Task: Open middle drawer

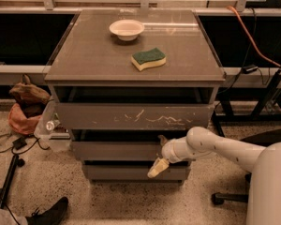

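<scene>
The middle drawer [117, 150] is the plain grey-brown front between the wider scratched top drawer [131, 116] and the short bottom drawer [126, 172]. It stands out only slightly. My gripper [158, 154] is at the right part of the middle drawer's front, reaching in from the right on my white arm [210, 146]. One finger [162, 139] hooks behind the drawer's top edge. The other, yellowish finger [157, 168] lies in front and hangs down over the bottom drawer. The drawer front sits between the two fingers.
A white bowl [126, 29] and a green-and-yellow sponge [149, 59] lie on the cabinet top [84, 55]. A brown and orange bag [25, 107] and cables lie on the floor at the left. A shoe [49, 212] shows at the bottom left. A chair base [229, 198] is at the right.
</scene>
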`<state>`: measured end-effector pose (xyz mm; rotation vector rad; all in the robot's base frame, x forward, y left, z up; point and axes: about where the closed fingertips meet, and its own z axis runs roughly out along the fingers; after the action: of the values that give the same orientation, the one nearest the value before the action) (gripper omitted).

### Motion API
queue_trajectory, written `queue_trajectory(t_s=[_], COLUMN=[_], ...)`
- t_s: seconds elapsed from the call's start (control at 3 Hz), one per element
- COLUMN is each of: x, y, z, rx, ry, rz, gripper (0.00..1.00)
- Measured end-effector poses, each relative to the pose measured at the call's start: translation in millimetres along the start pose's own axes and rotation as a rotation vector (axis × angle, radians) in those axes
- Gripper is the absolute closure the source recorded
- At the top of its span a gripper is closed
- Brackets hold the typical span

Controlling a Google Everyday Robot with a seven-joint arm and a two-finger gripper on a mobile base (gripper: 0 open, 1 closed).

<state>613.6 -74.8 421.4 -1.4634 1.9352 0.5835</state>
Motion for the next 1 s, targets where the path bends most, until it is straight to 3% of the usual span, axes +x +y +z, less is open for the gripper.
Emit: queue_trajectory(t_s=[0.33, 0.67, 1.0], x=[1, -9, 0], y=[11, 40, 73], z=[-3, -28, -28], rx=[-0.015, -0.014, -0.060], ry=[0.002, -0.022, -0.008], rz=[0.012, 0.072, 0.092], gripper=[0.00, 0.00, 0.00])
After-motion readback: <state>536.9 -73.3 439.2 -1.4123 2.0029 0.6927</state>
